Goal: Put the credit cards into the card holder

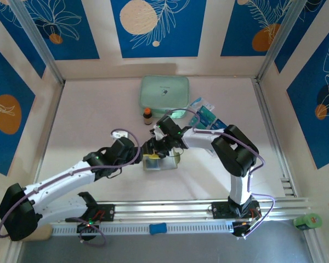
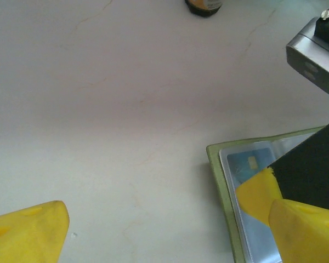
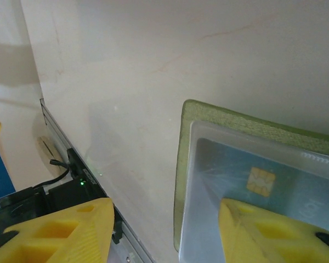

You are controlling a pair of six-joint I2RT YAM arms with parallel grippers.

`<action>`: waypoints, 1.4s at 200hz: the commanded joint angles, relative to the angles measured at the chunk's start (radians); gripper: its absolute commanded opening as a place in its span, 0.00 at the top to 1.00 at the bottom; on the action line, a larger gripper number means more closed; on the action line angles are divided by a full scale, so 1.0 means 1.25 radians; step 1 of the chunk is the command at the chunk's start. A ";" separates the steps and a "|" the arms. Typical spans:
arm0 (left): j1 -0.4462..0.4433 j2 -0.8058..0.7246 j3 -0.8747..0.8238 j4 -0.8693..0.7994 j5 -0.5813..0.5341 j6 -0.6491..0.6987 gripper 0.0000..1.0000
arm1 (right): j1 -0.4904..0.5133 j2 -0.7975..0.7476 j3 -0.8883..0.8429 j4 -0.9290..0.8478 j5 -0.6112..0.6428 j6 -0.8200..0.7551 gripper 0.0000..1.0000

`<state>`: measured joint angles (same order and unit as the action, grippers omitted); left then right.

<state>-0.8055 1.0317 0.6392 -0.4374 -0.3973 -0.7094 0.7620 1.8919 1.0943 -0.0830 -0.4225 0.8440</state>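
Card holder (image 3: pixel 236 118) partly under open right pincer (image 3: pixel 164 213), credit card (image 3: pixel 296 186) apparently inside; left pincer (image 2: pixel 167 219) wide open.

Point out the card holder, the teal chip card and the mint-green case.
card holder (image 3: pixel 236 125): right wrist view, on its olive upper edge.
teal chip card (image 3: pixel 260 182): right wrist view, on its gold chip, behind the clear pocket.
mint-green case (image 1: pixel 164 94): top view, on the middle of its lid.

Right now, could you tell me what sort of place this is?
Likely a robot lab cell: left arm and right arm on an aluminium rail, a pale table, blue patterned wall panels.
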 commanded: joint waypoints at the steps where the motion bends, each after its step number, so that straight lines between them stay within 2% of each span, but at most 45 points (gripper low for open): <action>1: 0.015 -0.006 -0.023 -0.005 0.007 -0.008 0.06 | 0.000 0.009 0.017 -0.023 -0.004 0.010 0.47; 51: 0.025 0.035 -0.030 0.028 0.029 0.002 0.06 | -0.011 0.007 0.001 0.000 -0.009 0.034 0.48; 112: 0.026 0.071 -0.025 0.045 0.045 0.007 0.06 | -0.059 -0.020 -0.026 0.004 -0.011 0.027 0.58; 139: 0.027 0.081 -0.025 0.048 0.049 0.010 0.06 | -0.073 -0.019 -0.038 0.004 -0.007 0.024 0.67; 176: 0.027 0.106 -0.017 0.055 0.059 0.013 0.06 | -0.069 0.001 -0.041 0.008 -0.007 0.025 0.88; 192: 0.027 0.121 -0.010 0.056 0.064 0.017 0.05 | -0.062 0.012 -0.039 0.011 -0.008 0.027 0.92; 280: 0.026 0.210 0.018 0.095 0.113 0.031 0.00 | -0.049 0.046 -0.023 0.013 -0.006 0.034 0.93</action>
<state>-0.7807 1.2709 0.6338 -0.3443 -0.2878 -0.6895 0.6964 1.9411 1.0561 -0.0593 -0.4191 0.8768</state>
